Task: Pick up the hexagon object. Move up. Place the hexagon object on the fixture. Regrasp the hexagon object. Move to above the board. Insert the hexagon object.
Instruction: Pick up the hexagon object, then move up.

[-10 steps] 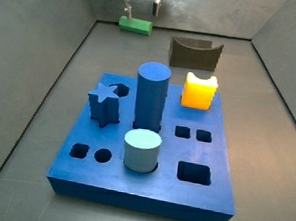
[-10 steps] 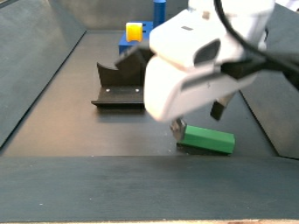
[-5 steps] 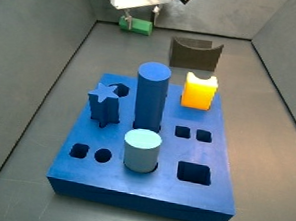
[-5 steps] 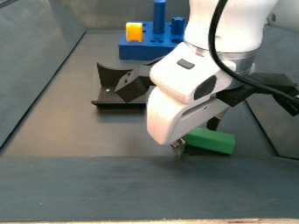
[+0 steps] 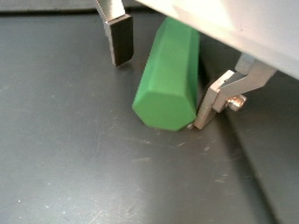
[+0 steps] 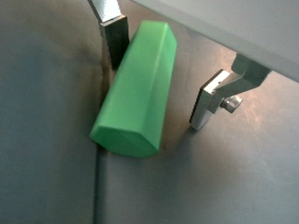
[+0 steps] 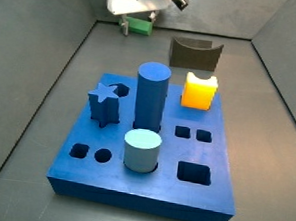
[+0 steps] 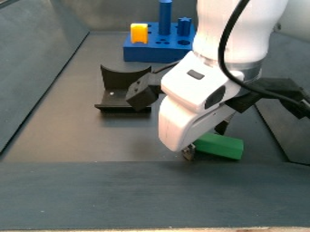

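Note:
The hexagon object (image 5: 170,74) is a green prism lying flat on the dark floor. In both wrist views it lies between my fingers (image 6: 114,39). My gripper (image 5: 170,66) is open and straddles it, with a small gap showing beside the prism in each wrist view. In a side view the gripper (image 7: 138,15) is low at the far end of the floor, over the hexagon (image 7: 141,25). The hexagon also shows in a side view (image 8: 222,146). The fixture (image 7: 195,54) stands apart from it. The blue board (image 7: 144,168) lies further off.
On the board stand a tall blue cylinder (image 7: 152,95), a pale blue cylinder (image 7: 141,149), a blue star peg (image 7: 106,100) and an orange-yellow block (image 7: 201,90). Grey walls (image 7: 49,61) enclose the floor. The arm body (image 8: 200,95) hides part of the floor.
My gripper has come down over the hexagon object, so its fingers now stand on either side of it. The hexagon has not moved.

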Tool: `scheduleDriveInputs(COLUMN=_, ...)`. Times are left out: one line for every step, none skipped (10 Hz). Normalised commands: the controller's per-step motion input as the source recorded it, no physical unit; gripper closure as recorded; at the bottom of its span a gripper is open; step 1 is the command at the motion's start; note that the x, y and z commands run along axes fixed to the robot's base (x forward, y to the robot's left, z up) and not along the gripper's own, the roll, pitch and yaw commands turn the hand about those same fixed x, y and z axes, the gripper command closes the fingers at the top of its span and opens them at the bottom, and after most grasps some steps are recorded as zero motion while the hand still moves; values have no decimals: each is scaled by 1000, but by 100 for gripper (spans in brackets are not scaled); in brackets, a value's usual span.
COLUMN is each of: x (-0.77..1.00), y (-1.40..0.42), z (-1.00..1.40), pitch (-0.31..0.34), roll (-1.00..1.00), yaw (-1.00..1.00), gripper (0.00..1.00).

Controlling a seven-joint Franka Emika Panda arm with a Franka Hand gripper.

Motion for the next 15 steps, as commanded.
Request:
scheduleDriveInputs(x=0, y=0, z=0, pitch=-11, roll=0, yaw=20, gripper=0)
scheduleDriveInputs(x=0, y=0, z=0, pitch=0, roll=0, yaw=0, gripper=0)
scheduleDriveInputs(x=0, y=0, z=0, pitch=0, roll=0, yaw=0, gripper=100)
scheduleDriveInputs(x=0, y=0, z=0, pitch=0, roll=0, yaw=0, gripper=100)
scheduleDriveInputs(x=0, y=0, z=0, pitch=0, roll=0, yaw=0, gripper=100)
scheduleDriveInputs(x=0, y=0, z=0, pitch=0, roll=0, yaw=0, gripper=100)
scheduleDriveInputs(x=0, y=0, z=0, pitch=0, roll=0, yaw=0, gripper=100)
scheduleDriveInputs(x=0, y=0, z=0, pitch=0, roll=0, yaw=0, gripper=100)
scheduleDriveInputs(x=0, y=0, z=0, pitch=0, roll=0, yaw=0, gripper=100)
scheduleDriveInputs(x=0, y=0, z=0, pitch=0, roll=0, yaw=0, gripper=100)
scheduleDriveInputs(x=0, y=0, z=0, pitch=0, roll=0, yaw=0, gripper=100)
scheduleDriveInputs(x=0, y=0, z=0, pitch=0, roll=0, yaw=0, gripper=100)
scheduleDriveInputs(x=0, y=0, z=0, pitch=0, roll=0, yaw=0, gripper=100)
scheduleDriveInputs(x=0, y=0, z=833, pitch=0, roll=0, yaw=0, gripper=100)
scheduleDriveInputs(x=13, y=-5, z=788, pitch=12, roll=-2, yaw=18, gripper=100)
